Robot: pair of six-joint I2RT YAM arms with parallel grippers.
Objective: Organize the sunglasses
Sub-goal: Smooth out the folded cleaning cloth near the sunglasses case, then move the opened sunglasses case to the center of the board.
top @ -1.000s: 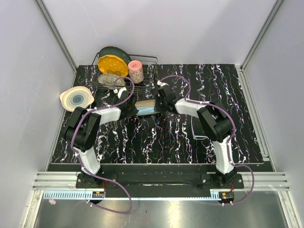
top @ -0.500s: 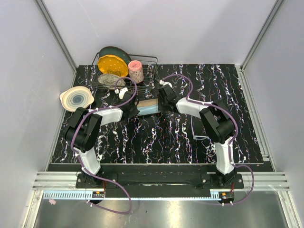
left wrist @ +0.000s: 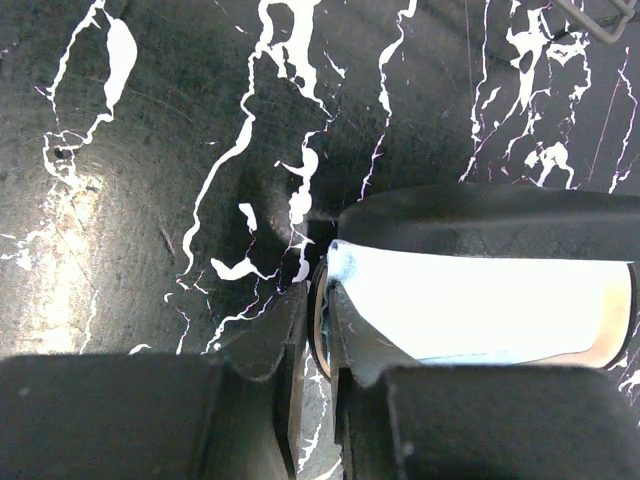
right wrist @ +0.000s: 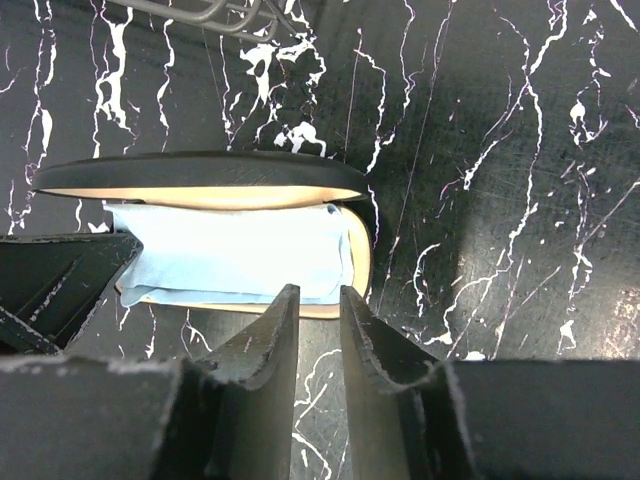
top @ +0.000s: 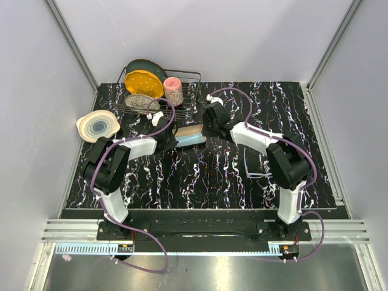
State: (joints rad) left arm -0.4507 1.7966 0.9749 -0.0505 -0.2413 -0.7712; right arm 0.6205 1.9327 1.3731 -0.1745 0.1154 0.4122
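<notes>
Dish rack (top: 193, 91): at the back-left corner of the tabletop (top: 212, 188), loaded with dishes and a cup; apparently no part of the job.
Left gripper (left wrist: 318, 310): clenched on the left end of the glasses case (top: 189, 134), thin rim pinched between the fingers.
Glasses case: just in front of the dish rack, slightly left of the tabletop's middle, lid standing open.
Cloth (right wrist: 230, 255): light blue, lying inside the open case over most of the tan lining.
Right gripper (right wrist: 317, 295): released, jaws narrowly parted with nothing between them, tips just beside the case's right end.
Sunglasses (top: 256, 171): flat on the tabletop right of centre, nearer the near edge than the case is, well apart from it and from both grippers; too small to tell whether folded.
Done, by judgement: case open and steadied, cloth already inside.
Left, by judgement: picking up the sunglasses, carrying them over, laying them on the cloth, shutting the lid.
Progress, by judgement: preparation finished, main move not yet begun; likely under halfway.
</notes>
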